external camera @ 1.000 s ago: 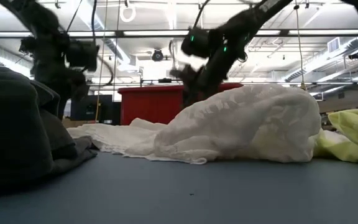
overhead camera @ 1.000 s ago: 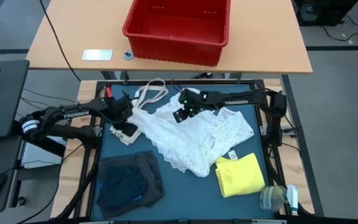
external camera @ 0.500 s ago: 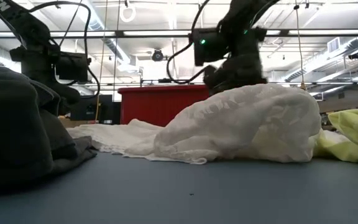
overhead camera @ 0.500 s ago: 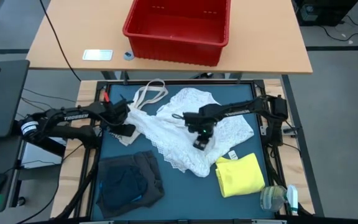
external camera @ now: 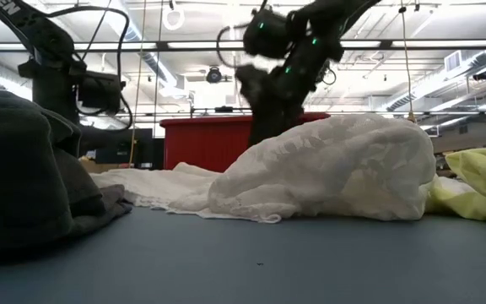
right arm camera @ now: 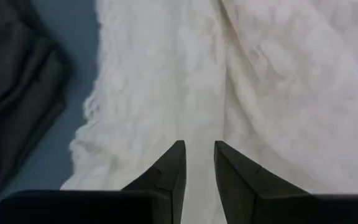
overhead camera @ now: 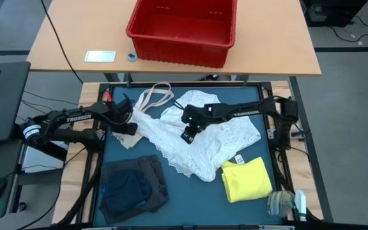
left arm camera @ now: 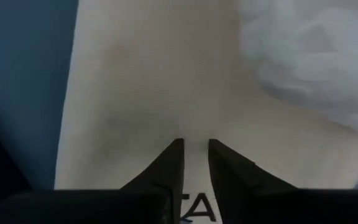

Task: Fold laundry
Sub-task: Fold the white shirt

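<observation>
The large white lacy garment (overhead camera: 219, 137) lies crumpled in the middle of the blue table. My right gripper (overhead camera: 186, 136) hangs over its left part, fingers (right arm camera: 173, 162) a narrow gap apart above the lace (right arm camera: 278, 74), touching nothing. The cream tote bag (overhead camera: 121, 138) lies at the table's left, its handles (overhead camera: 153, 97) toward the far edge. My left gripper (overhead camera: 128, 129) points down onto the bag, not yet shut on its cloth. A dark grey and navy pile (overhead camera: 133, 188) lies near left, and the yellow garment (overhead camera: 246, 179) near right. My left gripper comes at the tote bag's printed cream cloth (left arm camera: 195, 134) from above, pointing down. A narrow strip of that cloth shows between its two fingertips. How many layers it has cannot be told. The bag lies flat on the table.
A red bin (overhead camera: 183, 29) stands on the wooden table beyond the far edge. A clear plastic item with green trim (overhead camera: 285, 203) sits at the near right corner. Bare blue table (overhead camera: 190, 204) shows between the dark pile and the yellow garment.
My right gripper has swung over the white garment toward the near right, then come back toward the left, rolling as it went. My left gripper has sunk a little onto the tote bag. The garments lie as before.
</observation>
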Controlling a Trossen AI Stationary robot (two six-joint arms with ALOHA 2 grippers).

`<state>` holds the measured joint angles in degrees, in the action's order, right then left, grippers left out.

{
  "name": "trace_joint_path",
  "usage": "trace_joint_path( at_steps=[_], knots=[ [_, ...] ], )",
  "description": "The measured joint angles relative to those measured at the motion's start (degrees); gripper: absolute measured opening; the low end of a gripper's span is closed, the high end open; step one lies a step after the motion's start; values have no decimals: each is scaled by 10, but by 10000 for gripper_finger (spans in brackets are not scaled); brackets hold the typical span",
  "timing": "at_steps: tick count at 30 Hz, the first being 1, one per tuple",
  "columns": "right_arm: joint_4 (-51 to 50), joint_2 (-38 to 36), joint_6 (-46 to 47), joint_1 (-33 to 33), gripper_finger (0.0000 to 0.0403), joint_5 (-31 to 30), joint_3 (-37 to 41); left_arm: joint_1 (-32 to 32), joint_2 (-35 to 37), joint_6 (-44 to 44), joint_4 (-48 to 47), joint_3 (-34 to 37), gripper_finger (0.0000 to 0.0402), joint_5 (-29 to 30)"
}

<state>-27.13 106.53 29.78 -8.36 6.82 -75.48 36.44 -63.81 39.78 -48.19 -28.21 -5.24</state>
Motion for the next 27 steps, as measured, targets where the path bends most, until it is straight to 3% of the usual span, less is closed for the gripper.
trace_joint_path(
  at_steps=[6, 12, 16, 23, 27],
  knots=[
    [-32, 60, -12, 15, 83, -4, 1, 5, 2, 12, -6, 15, 57, -4],
    [-197, 62, -103, 72, 62, 21, 18, 5, 1, 62, -13, 16, 43, 1],
    [-240, 5, -131, 124, 55, 34, 82, 5, 2, 74, -14, 16, 32, 4],
    [-233, -156, -71, 167, 56, 66, 175, -5, 39, 71, -8, -27, 22, -43],
    [-187, -254, -29, 147, 53, -4, 200, -33, 54, 20, 87, -100, 22, -55]
  ],
)
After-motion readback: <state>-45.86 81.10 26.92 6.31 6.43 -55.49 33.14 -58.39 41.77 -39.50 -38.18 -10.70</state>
